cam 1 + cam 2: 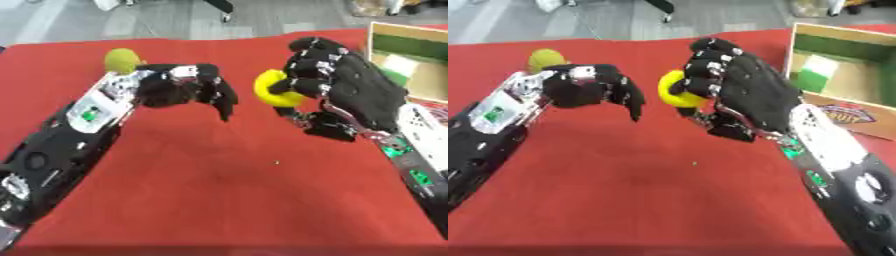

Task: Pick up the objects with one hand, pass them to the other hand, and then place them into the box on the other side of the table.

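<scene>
While the yellow ring (pixel 677 92) sits pinched in the curled fingers of the right hand (pixel 741 95) above the table's middle, the left hand (pixel 597 90) hangs empty beside it, fingers drooping apart. Next, the right hand should carry the ring over the box (pixel 843 55) at the far right corner before letting go.

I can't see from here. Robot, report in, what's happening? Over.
Right hand shut on yellow ring, above the table. Left hand beside it, fingers relaxed, holding nothing. Green ball waiting behind left wrist. Box on right, nothing blocking.

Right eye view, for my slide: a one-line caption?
Right hand holds a yellow ring beside the empty left hand, box behind.
</scene>
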